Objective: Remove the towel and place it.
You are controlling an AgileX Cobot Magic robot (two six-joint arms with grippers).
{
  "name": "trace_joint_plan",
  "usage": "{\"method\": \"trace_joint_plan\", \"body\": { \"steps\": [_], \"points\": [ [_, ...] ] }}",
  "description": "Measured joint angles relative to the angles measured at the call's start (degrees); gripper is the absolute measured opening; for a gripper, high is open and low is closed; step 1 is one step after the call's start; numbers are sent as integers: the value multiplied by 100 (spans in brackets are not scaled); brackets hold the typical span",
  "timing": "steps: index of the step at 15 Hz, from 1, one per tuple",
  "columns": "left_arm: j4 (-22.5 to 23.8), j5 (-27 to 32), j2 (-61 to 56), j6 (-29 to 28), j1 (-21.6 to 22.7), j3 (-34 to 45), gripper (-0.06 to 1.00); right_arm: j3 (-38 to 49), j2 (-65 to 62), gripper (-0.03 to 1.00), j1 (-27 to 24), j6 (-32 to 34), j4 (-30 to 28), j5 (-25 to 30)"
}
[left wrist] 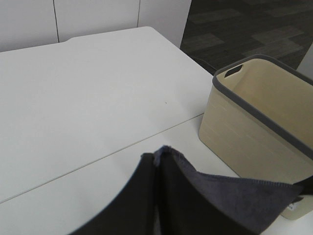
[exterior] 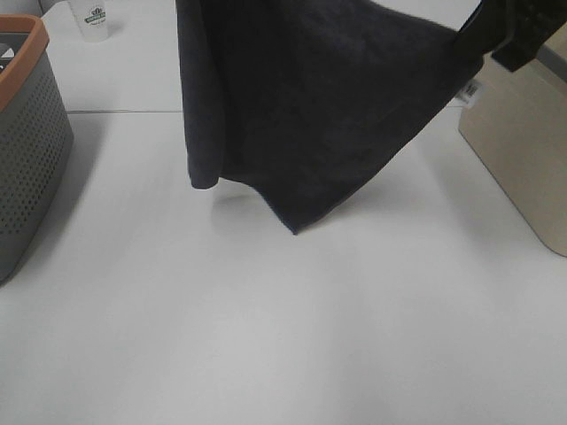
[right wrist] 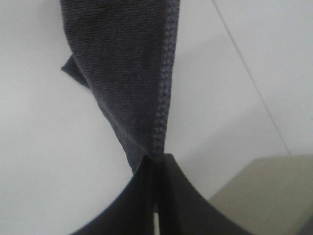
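The dark charcoal towel (exterior: 310,106) hangs spread in the air above the white table (exterior: 266,336), its lowest corner just over the surface. Its small white tag (exterior: 470,88) dangles at the upper right corner. My right gripper (exterior: 483,40) is shut on that corner; the right wrist view shows its jaws pinched on the hemmed edge (right wrist: 155,164) with the towel (right wrist: 132,63) hanging away. My left gripper (left wrist: 155,164) is shut on another corner of the towel (left wrist: 230,193); in the exterior high view it is above the frame.
A grey perforated basket (exterior: 31,150) with an orange rim stands at the left edge. A beige bin (exterior: 523,150) with a grey rim (left wrist: 264,110) stands at the right. A clear cup (exterior: 93,19) sits at the back left.
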Motion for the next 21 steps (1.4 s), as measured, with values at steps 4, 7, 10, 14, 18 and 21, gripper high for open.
{"method": "trace_joint_plan", "body": {
  "steps": [4,7,10,14,18,21],
  "points": [
    [166,-304,11,-212,0,298,0,-957,0,2,0,682,-659,86],
    [189,-705,143,-378,80,739,0,-1203,0,2,0,842,-670,-80],
    [178,-1169,235,-395,338,773,0,-1220,17,2,0,928,-676,-556],
    [126,-2653,699,69,665,773,0,-1226,716,2,0,768,-676,-2177],
    [602,-4131,1169,327,665,773,0,-1226,1152,2,0,762,-676,-3982],
    [1690,-5168,1381,246,670,773,0,-1289,1501,2,0,773,-670,-4601]
  ]
}}
